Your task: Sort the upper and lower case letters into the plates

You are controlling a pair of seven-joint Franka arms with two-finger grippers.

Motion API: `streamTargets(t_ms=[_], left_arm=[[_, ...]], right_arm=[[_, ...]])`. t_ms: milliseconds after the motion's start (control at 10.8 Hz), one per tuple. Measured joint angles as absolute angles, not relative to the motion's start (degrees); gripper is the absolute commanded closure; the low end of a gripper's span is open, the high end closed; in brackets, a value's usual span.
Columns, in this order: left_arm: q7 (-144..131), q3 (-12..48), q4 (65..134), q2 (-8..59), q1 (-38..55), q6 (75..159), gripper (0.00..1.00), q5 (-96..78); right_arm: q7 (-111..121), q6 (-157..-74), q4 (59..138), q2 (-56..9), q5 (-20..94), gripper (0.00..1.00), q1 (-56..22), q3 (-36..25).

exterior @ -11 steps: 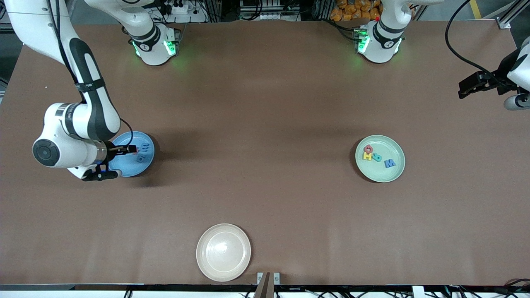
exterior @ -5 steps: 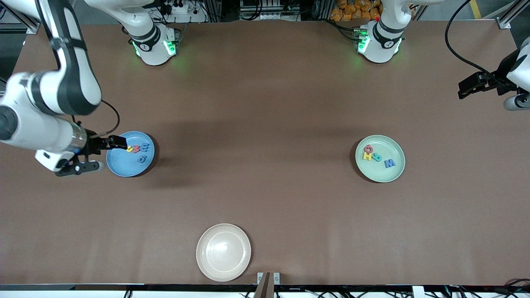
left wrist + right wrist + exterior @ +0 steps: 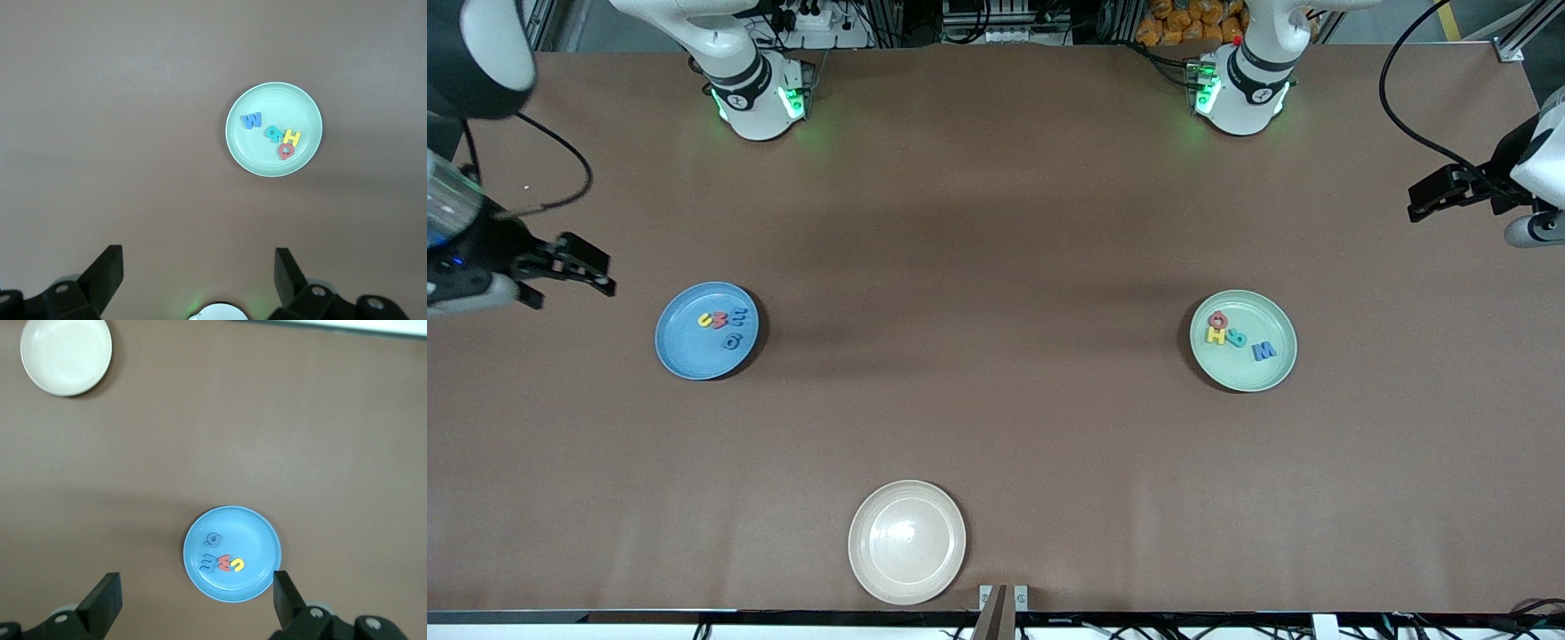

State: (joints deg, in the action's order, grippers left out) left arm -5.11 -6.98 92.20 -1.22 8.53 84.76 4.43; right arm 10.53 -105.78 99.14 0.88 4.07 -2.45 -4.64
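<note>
One cream plate [image 3: 871,569] lies empty nearest the camera. Four letters [image 3: 721,318] sit in the blue plate [image 3: 689,356] and four other letters [image 3: 1234,337] in the mint plate [image 3: 1258,373], so the sorting looks finished. The left arm waits while the right one still rises away from the blue plate, both with jaws spread and empty. In the front view the blue plate lies at four o'clock from the right gripper [image 3: 591,267], and the mint plate at eight o'clock from the left gripper [image 3: 1420,199].

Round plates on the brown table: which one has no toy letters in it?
The cream plate, nearest the front camera, holds nothing. The bright blue plate and the pale mint green plate each hold four small coloured letters.
</note>
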Motion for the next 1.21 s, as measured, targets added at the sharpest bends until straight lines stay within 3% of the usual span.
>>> streamTargets(t_ms=[279,1209], left_arm=[[-5.1,-7.0,92.2,-1.0,8.3,85.3,0.00,4.4],[-5.1,-7.0,92.3,2.6,5.6,90.9,0.00,2.3]], right_arm=[[10.5,-98.2,95.9,2.1,4.1,0.00,-2.0,-4.6],[5.6,-92.3,93.6,2.1,1.2,0.00,-2.0,-2.1]])
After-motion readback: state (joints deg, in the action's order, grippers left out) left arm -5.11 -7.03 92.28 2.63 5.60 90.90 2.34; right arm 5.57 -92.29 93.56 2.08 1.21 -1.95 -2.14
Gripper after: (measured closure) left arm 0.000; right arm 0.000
